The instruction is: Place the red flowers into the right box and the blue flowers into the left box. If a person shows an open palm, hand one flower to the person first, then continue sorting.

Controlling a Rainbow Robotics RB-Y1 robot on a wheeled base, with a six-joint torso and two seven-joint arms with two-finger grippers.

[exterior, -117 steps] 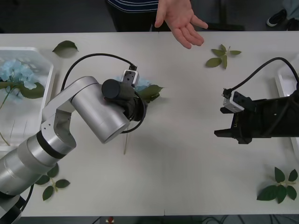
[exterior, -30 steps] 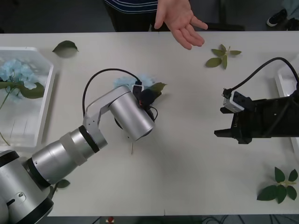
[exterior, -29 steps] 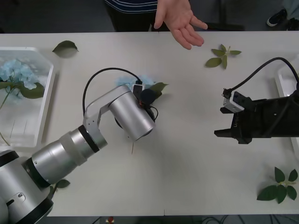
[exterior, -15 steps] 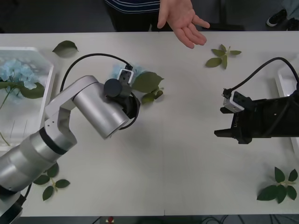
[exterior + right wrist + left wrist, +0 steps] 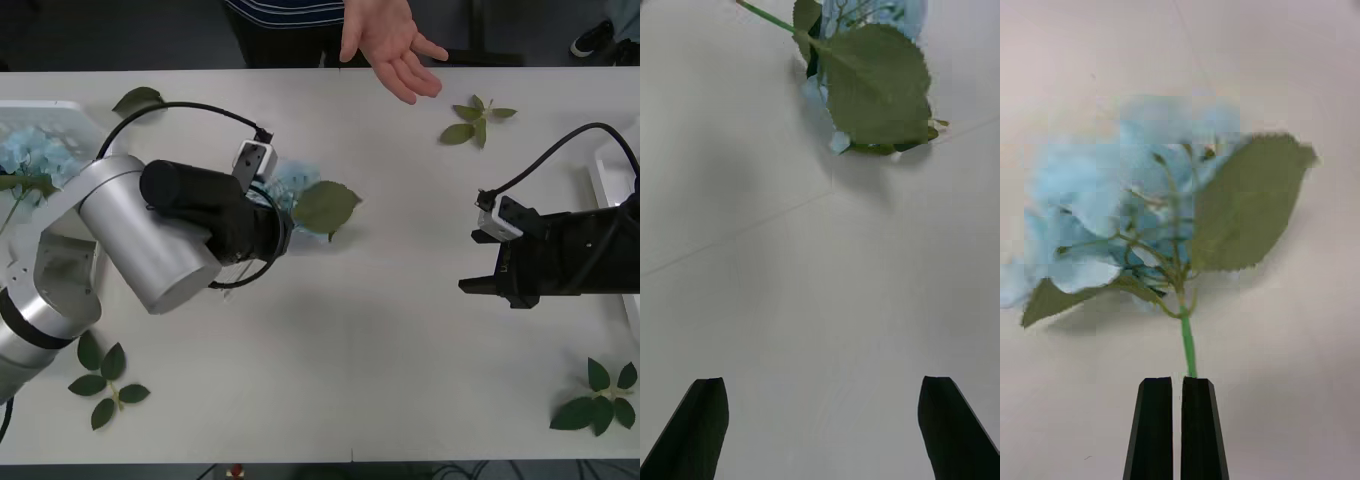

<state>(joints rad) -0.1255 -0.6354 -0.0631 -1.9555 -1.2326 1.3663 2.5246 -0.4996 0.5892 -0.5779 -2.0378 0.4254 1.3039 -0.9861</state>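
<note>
Left end effector (image 5: 1169,390): black fingers (image 5: 1199,427) pressed together on the green stem of a blue flower (image 5: 1142,210), gripped just below the bloom, bloom and one large leaf pointing away from the wrist; in the front view the same flower (image 5: 300,195) shows just beyond the left arm, over the table (image 5: 400,350) left of centre, its broad leaf toward the middle. Whether the bloom touches the table cannot be told. Right end effector (image 5: 820,427): fingers (image 5: 704,427) spread wide apart, holding nothing, low over bare table at the right side (image 5: 490,280), facing the held flower across the table. Person's hand (image 5: 390,45): open palm up, fingers spread, at the far edge above the table, well apart from both end effectors; striped top behind it. Left box (image 5: 60,108): white, at the far left edge, partly hidden by the left arm, with pale blue flowers (image 5: 30,150) lying inside. Right box (image 5: 605,175): white rim at the right edge, behind the right arm. Loose leaf sprigs: one far left (image 5: 138,98), one far right of the hand (image 5: 475,115), one near left (image 5: 100,375), one near right (image 5: 600,400).
</note>
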